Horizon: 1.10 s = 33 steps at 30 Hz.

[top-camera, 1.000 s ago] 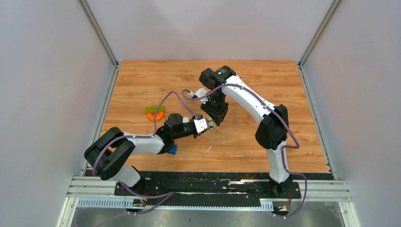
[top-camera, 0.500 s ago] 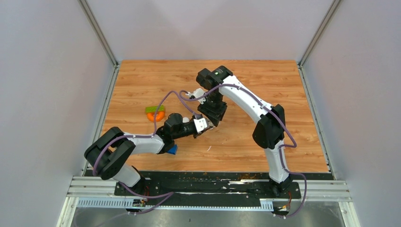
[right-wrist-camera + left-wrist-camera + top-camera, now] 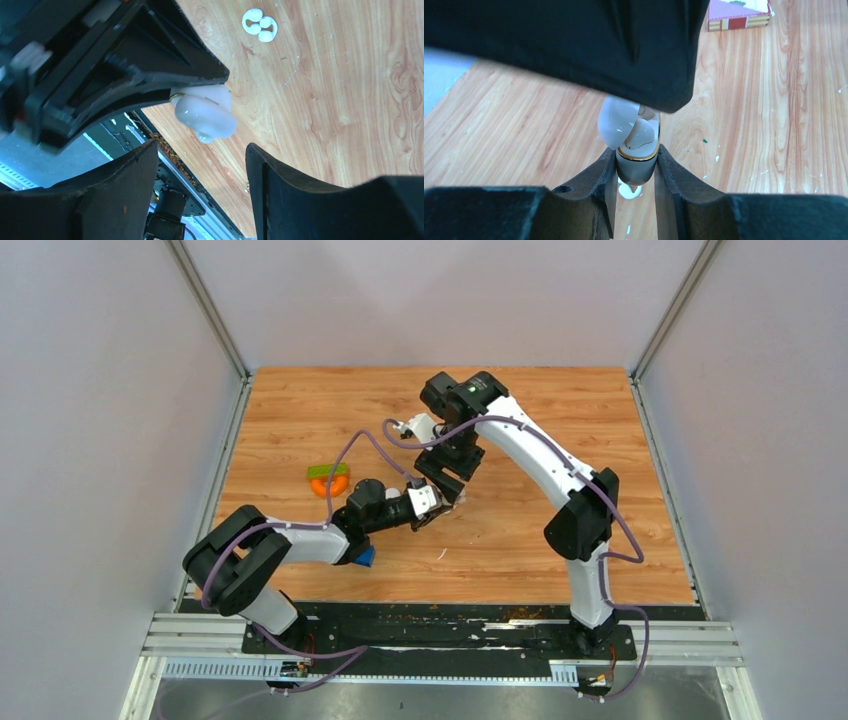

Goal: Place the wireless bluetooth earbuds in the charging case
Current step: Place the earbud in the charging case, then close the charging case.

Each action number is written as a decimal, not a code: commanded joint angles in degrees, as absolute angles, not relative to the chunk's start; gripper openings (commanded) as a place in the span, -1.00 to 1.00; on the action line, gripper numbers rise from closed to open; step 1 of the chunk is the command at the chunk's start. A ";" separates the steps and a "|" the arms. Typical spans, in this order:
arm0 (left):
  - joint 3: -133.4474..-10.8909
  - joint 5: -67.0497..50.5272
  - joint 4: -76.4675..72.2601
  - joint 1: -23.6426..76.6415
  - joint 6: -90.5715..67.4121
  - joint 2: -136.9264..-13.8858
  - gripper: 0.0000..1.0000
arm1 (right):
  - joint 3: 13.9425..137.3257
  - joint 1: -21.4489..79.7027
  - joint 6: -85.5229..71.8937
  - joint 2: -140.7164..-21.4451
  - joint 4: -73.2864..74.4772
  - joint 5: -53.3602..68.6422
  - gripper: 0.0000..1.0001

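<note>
Jaws of the left gripper (image 3: 636,159) pinch the base of the white charging case (image 3: 636,172), held over the wooden table (image 3: 774,125) with its lid (image 3: 616,120) swung open. No earbud appears to sit inside. Jaws of the right gripper (image 3: 200,149) stand apart and empty, just beside the case. The small white earbuds (image 3: 260,25) lie loose on the table, so I judge the job not yet done: these remain to be fetched and seated.
</note>
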State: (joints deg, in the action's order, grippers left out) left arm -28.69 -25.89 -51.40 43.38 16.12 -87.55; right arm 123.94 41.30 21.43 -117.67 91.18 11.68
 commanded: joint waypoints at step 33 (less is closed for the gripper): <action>-37.62 -40.46 -36.88 36.84 8.14 -70.18 -0.80 | 98.54 29.68 45.01 -88.42 58.35 47.77 0.31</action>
State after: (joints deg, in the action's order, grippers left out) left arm -35.24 -39.03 -38.63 37.08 7.20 -72.49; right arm 98.54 28.12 44.03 -88.84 62.96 44.42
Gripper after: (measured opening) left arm 0.355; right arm 0.655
